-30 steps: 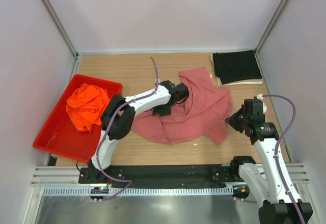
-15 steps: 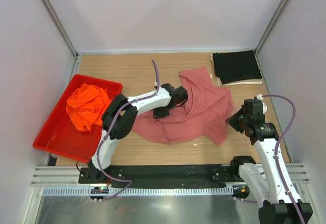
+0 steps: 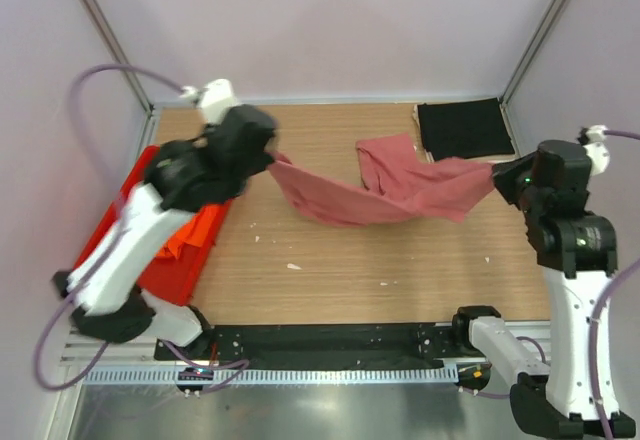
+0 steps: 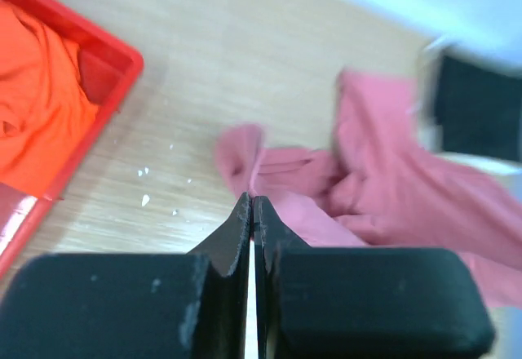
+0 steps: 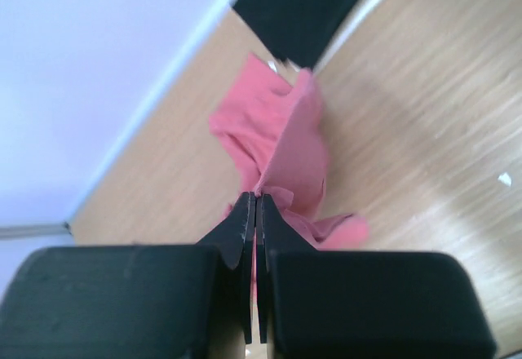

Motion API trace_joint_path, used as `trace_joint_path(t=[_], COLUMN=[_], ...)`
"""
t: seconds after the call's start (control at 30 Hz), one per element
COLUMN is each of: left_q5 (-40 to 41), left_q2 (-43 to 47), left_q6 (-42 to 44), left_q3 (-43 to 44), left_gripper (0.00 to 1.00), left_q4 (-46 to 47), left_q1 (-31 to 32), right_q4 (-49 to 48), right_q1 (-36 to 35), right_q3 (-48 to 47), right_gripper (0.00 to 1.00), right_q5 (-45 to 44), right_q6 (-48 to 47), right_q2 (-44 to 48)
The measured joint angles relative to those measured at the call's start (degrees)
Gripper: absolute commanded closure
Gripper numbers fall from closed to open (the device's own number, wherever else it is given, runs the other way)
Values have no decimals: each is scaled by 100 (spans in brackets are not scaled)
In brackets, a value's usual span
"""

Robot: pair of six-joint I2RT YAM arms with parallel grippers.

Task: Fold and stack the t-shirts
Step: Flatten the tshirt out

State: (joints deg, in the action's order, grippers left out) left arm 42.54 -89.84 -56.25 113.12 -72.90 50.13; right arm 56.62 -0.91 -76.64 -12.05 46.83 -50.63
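Across a wooden surface (image 3: 330,280) walled in by pale panels, two white robot arms hold a dusty rose-red t-shirt (image 3: 400,195) between them. The shirt is raised and drawn out from left to right, and its middle sags in loose folds low over the boards; whether it touches them cannot be told.

At the left edge sits a red plastic tray (image 3: 188,265), largely hidden in the overhead view by the left arm. Crumpled inside it is a bright orange t-shirt (image 3: 195,228), which the left wrist camera shows heaped against the tray's wall. In the far right corner of the surface, well apart from the tray, a black t-shirt (image 3: 463,128) lies folded flat.

The left gripper (image 3: 272,155) is pressed together on the left end of the rose-red t-shirt, the cloth pinched at its tips. The right gripper (image 3: 497,172) is likewise closed tight on the shirt's right end, just in front of the black t-shirt.

A few small white specks (image 3: 292,266) dot the bare boards below the hanging shirt.
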Motion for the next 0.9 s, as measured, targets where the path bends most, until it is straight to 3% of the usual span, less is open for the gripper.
trace_joint_path(t=[0.2, 0.33, 0.47, 0.6, 0.77, 0.9], left_q5=[-90, -466, -713, -614, -1161, -1751], left_q2=[3082, 3812, 3488, 2723, 1235, -544], left_q6=[181, 280, 476, 798, 1073, 1043], left_q3=[-728, -992, -1174, -1390, -1285, -155], left_gripper=[100, 100, 100, 100, 100, 100], left_q4=[101, 103, 168, 509, 1329, 1775], left_q1=[0, 0, 0, -59, -1106, -2070], right_q4=[960, 1458, 1537, 911, -977, -2081], right_q1=[0, 0, 0, 0, 0, 0], right_q3=[-1438, -1810, -1838, -1309, -669, -1128], right_gripper=[99, 99, 99, 99, 99, 99], right_q5=[-654, -719, -741, -656, -334, -216], right_q6=[11, 79, 136, 131, -74, -229], right_q2=[577, 1209, 1423, 1088, -442, -2291])
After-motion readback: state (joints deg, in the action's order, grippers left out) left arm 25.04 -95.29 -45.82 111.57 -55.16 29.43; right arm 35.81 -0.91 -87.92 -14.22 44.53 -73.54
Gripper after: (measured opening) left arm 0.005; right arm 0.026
